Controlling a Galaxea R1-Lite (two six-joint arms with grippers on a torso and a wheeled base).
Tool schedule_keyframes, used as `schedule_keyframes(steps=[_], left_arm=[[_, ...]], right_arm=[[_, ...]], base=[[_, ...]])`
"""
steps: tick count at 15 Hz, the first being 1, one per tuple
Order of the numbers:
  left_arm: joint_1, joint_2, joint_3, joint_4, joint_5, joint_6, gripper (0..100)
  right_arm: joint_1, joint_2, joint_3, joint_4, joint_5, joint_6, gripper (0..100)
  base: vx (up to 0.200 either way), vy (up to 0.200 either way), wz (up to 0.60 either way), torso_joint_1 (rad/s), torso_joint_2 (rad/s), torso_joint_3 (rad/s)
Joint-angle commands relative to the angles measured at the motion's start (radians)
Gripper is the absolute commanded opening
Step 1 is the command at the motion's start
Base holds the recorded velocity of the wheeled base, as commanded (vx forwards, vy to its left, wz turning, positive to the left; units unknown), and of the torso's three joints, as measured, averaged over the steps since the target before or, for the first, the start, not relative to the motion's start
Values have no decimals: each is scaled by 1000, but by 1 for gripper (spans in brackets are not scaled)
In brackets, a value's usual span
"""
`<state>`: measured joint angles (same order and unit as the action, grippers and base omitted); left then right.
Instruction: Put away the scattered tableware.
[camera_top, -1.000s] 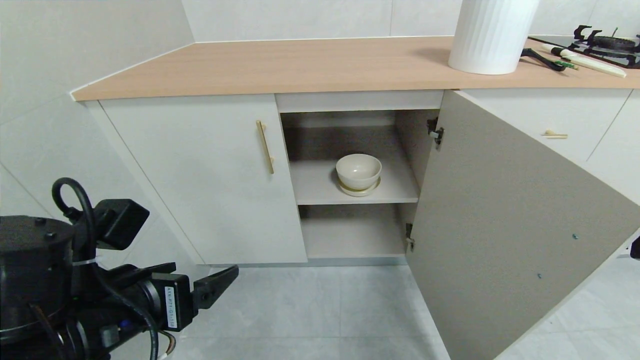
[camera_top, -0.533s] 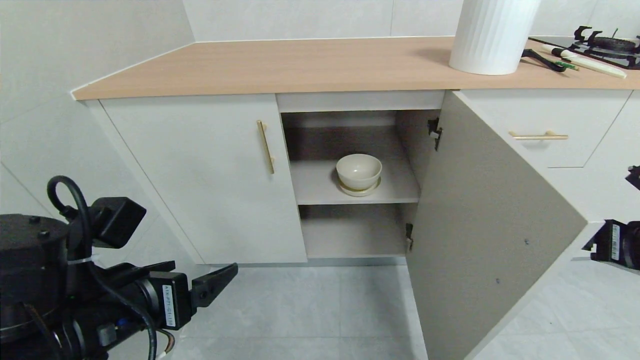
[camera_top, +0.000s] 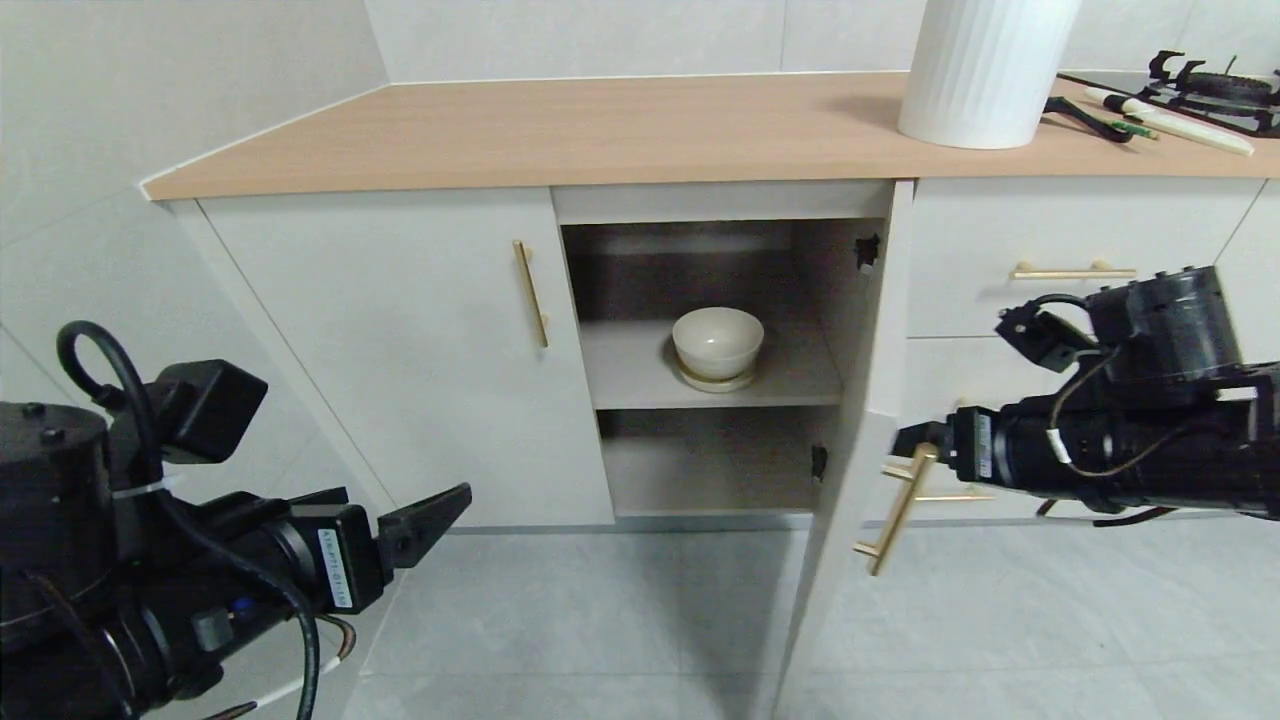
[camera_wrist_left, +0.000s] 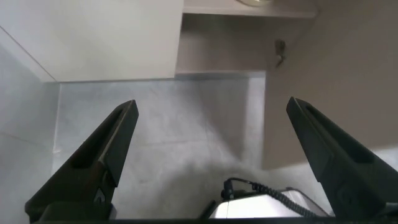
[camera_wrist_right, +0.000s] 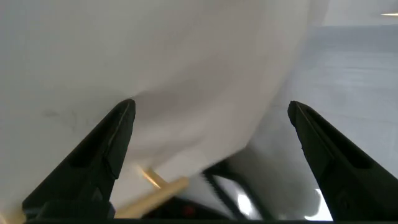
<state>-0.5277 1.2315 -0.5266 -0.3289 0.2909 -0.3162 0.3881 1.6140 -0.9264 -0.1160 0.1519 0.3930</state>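
In the head view, the bowl (camera_top: 717, 341) sits on a small plate (camera_top: 716, 381) on the top shelf (camera_top: 640, 375) inside the cupboard. The cupboard door (camera_top: 850, 480) stands partly open, with its edge turned toward us. The right tool (camera_top: 912, 442) is right beside the gold handle (camera_top: 897, 510) on the door's outer side. The handle runs up and down. The left tool (camera_top: 440, 512) is low over the floor, well apart from the door, so the right arm is much nearer. I think the door must go to the robot's left to shut. The wooden countertop (camera_top: 600, 130) on top holds a tall white pot (camera_top: 985, 70).

In the left wrist view, the left tool (camera_wrist_left: 211, 104) is spread apart, holding nothing, above the grey floor (camera_wrist_left: 161, 143).

In the right wrist view, the right tool (camera_wrist_right: 211, 106) is spread apart too, with the white door (camera_wrist_right: 155, 62) just ahead and the handle (camera_wrist_right: 165, 186) close by.
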Motion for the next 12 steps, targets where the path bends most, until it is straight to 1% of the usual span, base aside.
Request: schedule_keyframes(steps=[1,3,4,6,8,10,12], left_arm=[[6,0,5,1,1,0,100],[3,2,8,4,1,2,100],[0,5,10,4,2,2,100],[-11,5,14,4,4,3,100],[-12,5,13,4,5,3,100],[-14,5,14,4,5,3,100],[-14,2,14,10,5,3,100]], right_arm=[[35,98,-31,-19,-2,9,100],[37,141,0,-93,-3,79,100],[37,155,3,-113,-6,84,100],[40,208,8,-202,-60,104,100],[55,247,1,-287,-103,182,100],[71,282,4,-383,-107,228,100],[86,314,3,-447,-109,270,100]], base=[[0,0,0,0,0,0],[0,0,0,0,0,0],[0,0,0,0,0,0],[0,0,0,0,0,0],[0,0,0,0,0,0],[0,0,0,0,0,0],[0,0,0,0,0,0]])
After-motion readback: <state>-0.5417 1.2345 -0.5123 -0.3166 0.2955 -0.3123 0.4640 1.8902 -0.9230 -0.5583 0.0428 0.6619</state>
